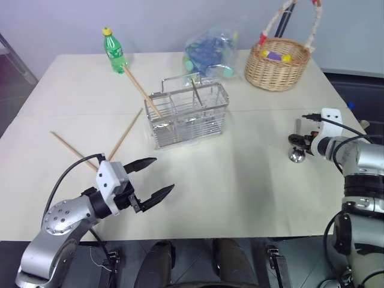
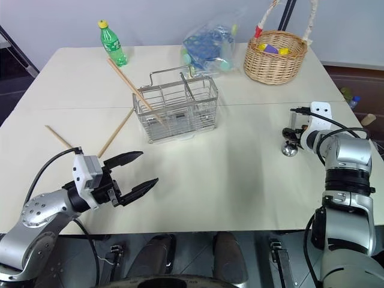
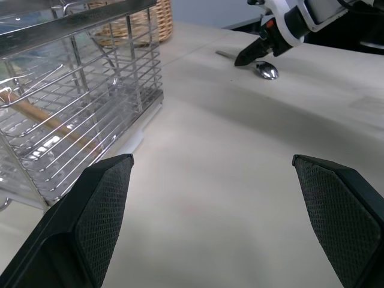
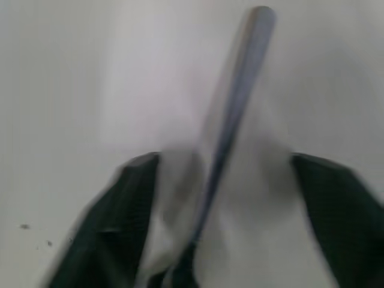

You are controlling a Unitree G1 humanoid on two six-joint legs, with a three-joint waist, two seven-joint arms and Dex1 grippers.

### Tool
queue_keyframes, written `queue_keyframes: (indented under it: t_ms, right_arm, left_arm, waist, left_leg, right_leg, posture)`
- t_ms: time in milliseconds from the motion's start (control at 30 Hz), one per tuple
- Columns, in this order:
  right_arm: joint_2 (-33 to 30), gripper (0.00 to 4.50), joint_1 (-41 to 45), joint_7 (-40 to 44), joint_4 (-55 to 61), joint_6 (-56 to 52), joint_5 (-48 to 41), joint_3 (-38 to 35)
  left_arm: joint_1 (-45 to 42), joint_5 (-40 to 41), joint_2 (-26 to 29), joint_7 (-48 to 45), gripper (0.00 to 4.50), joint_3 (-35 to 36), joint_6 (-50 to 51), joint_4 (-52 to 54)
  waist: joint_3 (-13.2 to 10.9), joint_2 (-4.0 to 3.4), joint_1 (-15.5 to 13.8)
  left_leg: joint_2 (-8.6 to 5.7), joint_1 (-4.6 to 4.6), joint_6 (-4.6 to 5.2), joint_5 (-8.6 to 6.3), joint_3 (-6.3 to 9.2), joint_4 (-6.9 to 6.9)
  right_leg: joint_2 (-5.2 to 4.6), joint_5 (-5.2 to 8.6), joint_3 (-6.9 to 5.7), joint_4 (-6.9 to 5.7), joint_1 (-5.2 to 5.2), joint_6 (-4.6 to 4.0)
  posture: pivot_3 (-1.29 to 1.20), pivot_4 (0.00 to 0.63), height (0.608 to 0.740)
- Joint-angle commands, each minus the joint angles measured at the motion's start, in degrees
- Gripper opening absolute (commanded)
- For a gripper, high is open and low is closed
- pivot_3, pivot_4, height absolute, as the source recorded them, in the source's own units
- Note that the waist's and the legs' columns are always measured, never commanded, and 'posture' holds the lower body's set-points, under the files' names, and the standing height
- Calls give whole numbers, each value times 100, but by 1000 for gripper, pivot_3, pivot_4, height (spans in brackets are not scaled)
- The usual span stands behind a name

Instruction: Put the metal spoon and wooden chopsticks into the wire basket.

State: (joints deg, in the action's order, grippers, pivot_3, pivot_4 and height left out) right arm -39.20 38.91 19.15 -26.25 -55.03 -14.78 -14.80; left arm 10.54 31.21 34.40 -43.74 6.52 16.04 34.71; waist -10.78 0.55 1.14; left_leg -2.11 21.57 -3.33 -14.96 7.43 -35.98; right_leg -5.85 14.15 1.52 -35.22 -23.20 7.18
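We take the centre of the tabletop (image 1: 240,186) as the clock centre, twelve pointing away from the robot. The wire basket (image 1: 189,114) stands upright at about eleven, a little beyond centre. One of the wooden chopsticks (image 1: 144,93) leans in its nearer-left compartment, tip sticking out up and toward ten; a second stick (image 1: 195,91) stands in a farther compartment. Two more lie flat on the table at about nine: one (image 1: 125,133) just beside the basket's left end, pointing toward it, the other (image 1: 72,150) farther out to the left, well apart from the basket. The metal spoon (image 1: 295,155) lies at about three, well apart from the basket, bowl toward the robot and handle running away toward twelve. The right gripper (image 1: 298,141) is down at the spoon; in the right wrist view its two black fingers (image 4: 114,222) stand on either side of the handle with clear gaps between pad and metal, so we note the pincer as spread and astride the handle, not yet pinching it. The left gripper (image 1: 153,180) hovers at about eight near the table's front edge, fingers spread wide, nothing between them. At twelve to one we note a wicker basket (image 1: 277,63), a clear plastic bag (image 1: 210,51) and, toward eleven, a green bottle (image 1: 113,51).
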Motion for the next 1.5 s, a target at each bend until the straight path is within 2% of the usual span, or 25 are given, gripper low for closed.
queue_keyframes:
  t_ms: [33, 133, 500, 633, 767, 933, 1133, 1500]
  right_arm:
    - [-91, 1552, 164, 213, -134, -45, -2, 67]
    - [-130, 33, 341, 289, -430, -20, 36, 82]
    - [-214, 33, 849, 594, -1051, -74, 217, 360]
    - [-169, 33, 792, 608, -832, -21, 238, 378]
    - [-31, 33, 617, 480, -353, 759, 279, 291]
    - [464, 33, 400, -9, 615, 1946, 122, -196]
    - [920, 33, 294, -292, 1787, 2961, 160, -201]
    - [2272, 33, 720, -641, 3272, 3368, -256, 278]
  left_arm:
    - [41, 12, -13, -3, 4500, 46, -126, 255]
    - [73, 6, -36, 13, 4500, 34, -138, 269]
    - [167, -31, -115, 108, 4500, 19, -120, 354]
    - [144, -27, -91, 127, 4500, 17, -89, 353]
    - [5, -41, -49, 125, 4500, 13, -45, 264]
    - [-244, -2, -23, 127, 4500, -12, 77, 160]
    - [-527, 142, 64, 73, 4500, 100, 294, 48]
    - [-795, 636, 299, 99, 4500, 594, 713, -48]
  waist:
    - [0, 0, 8]
    - [0, 0, 13]
    - [1, 1, 13]
    - [1, 1, 14]
    - [0, -1, 10]
    - [-5, -9, -1]
    - [-6, -10, -8]
    - [-7, -12, 13]
  left_leg:
    - [0, 0, 0, 0, 0, 0]
    - [0, -2, 0, 0, 0, 0]
    - [2, -5, 0, 0, -3, -2]
    - [2, -5, 0, 0, -3, -2]
    - [2, -4, 0, 0, -3, -1]
    - [2, -2, 0, 0, -4, 0]
    - [1, 0, 0, 0, -2, 2]
    - [3, -1, 0, 0, 3, 7]
  right_leg:
    - [0, 0, 0, 0, 0, 0]
    - [0, -1, 0, -1, 0, -1]
    - [1, -2, 0, 0, 3, -3]
    - [1, -2, 0, 0, 3, -3]
    - [1, -3, 0, 0, 2, -3]
    - [1, -13, 0, -1, -1, 16]
    - [1, -14, 0, -1, -3, 18]
    - [2, -14, 0, -13, -14, 18]
  posture:
    - [0, 150, 740]
    - [0, 150, 740]
    - [0, 150, 740]
    - [0, 150, 740]
    - [0, 150, 740]
    - [0, 150, 740]
    - [0, 150, 740]
    - [0, 150, 740]
